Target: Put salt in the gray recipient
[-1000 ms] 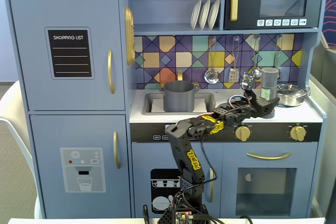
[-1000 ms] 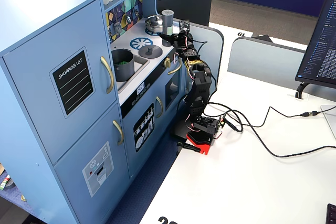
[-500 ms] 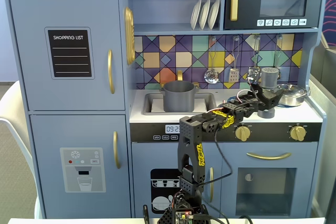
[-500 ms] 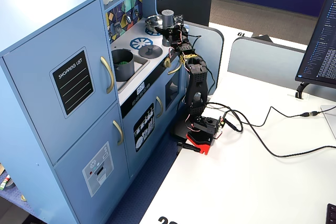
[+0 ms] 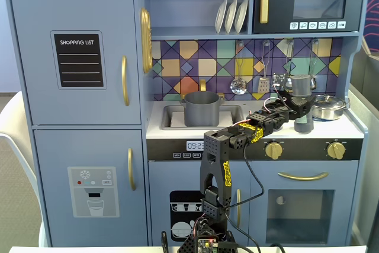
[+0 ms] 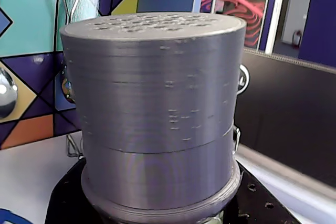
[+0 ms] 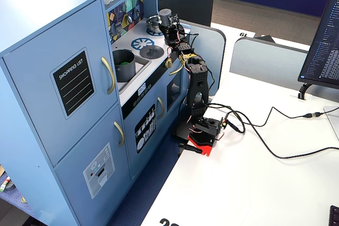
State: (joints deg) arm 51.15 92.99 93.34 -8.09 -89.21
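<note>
The salt [image 5: 302,84] is a slim dark-gray shaker with a lighter cap, standing at the right of the toy kitchen's counter. In the wrist view the salt [image 6: 157,87] fills the frame, its perforated cap on top. My gripper [image 5: 299,111] is shut on the shaker's middle, just below the cap, and the black jaws press against both sides of its middle in the wrist view, where the gripper [image 6: 157,203] sits low. The gray recipient [image 5: 202,109], a matte pot with side handles, stands in the sink to the left. From the side, the gray recipient [image 7: 124,63] shows green bits inside, well apart from the gripper [image 7: 168,27] and salt [image 7: 164,15].
A shiny steel pan [image 5: 327,106] sits just right of the shaker. A flat gray lid with a knob [image 7: 151,51] lies on the stove between shaker and pot. Ladles and utensils [image 5: 239,84] hang on the tiled back wall. Gold knobs [image 5: 273,150] line the counter front.
The arm has stretched up and to the right, and the gripper has come round the shaker. The shaker has shifted slightly toward the back wall.
</note>
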